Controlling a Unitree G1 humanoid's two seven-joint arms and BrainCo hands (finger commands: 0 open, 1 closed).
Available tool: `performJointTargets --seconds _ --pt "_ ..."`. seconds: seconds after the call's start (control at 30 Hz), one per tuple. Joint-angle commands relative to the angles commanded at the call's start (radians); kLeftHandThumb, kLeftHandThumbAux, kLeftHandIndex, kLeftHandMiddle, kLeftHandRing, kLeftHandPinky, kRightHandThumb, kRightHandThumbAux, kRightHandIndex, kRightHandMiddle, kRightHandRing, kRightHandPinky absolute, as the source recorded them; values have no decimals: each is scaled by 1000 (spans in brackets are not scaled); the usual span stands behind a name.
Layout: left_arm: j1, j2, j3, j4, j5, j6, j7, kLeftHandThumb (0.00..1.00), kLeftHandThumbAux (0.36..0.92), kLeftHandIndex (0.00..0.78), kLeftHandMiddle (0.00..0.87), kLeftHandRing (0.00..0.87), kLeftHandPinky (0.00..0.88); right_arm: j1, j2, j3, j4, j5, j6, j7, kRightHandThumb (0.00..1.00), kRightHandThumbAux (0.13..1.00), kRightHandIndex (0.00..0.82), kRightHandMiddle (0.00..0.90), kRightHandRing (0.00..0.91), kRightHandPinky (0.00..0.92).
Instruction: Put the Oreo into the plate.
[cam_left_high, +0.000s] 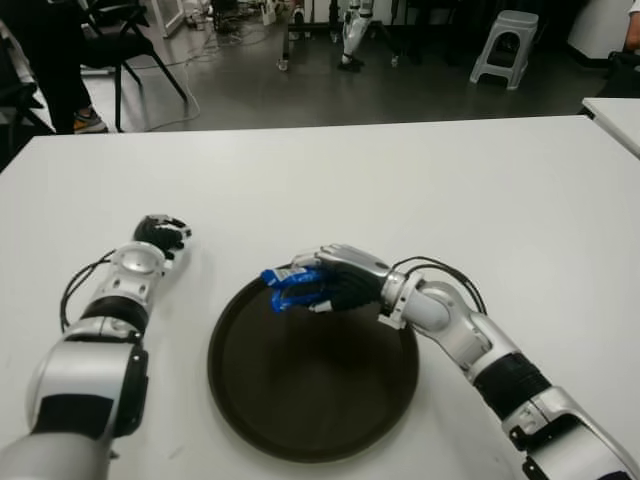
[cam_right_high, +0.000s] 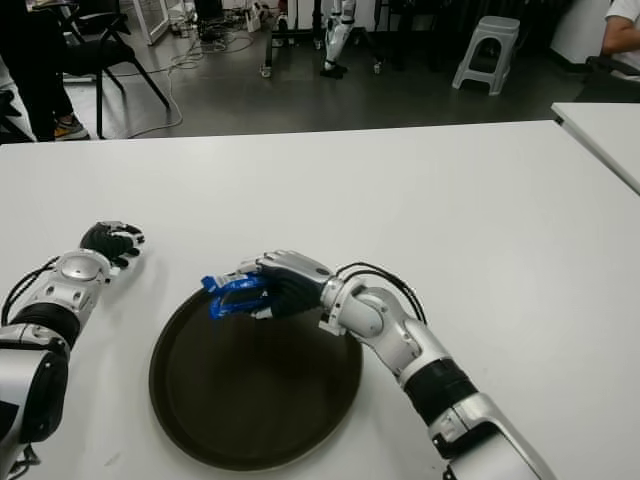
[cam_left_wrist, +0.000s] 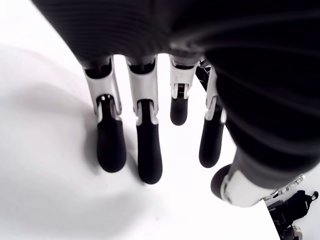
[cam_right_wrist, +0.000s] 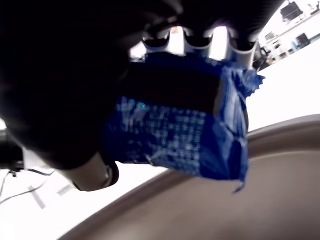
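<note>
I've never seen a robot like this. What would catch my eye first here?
Probably the bright blue Oreo packet, gripped in the robot's right hand just over the far rim of a big dark round plate on the white table. The plate itself holds nothing yet. The left hand shows to the plate's left, fingers loose and holding nothing.

the right hand (cam_left_high: 335, 280) covers much of the blue oreo packet (cam_left_high: 291, 287); its printing (cam_right_wrist: 170, 135) is too blurred to read, and the plate (cam_right_wrist: 240, 200) is cut off in the wrist view
</note>
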Motion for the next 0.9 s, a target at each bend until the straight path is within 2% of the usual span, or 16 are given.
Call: performJointTargets --seconds 0.53,0.9 --pt "0 -2 7 -3 -5 -8 -5 669 733 396 129 152 147 4 -33 39 -24 -58 98 46 708 724 435 755 772 758" --pt "3 0 8 -1 -6 -14 -7 670 732 397 116 131 124 3 -65 59 -65 -64 101 103 718 718 439 793 801 789"
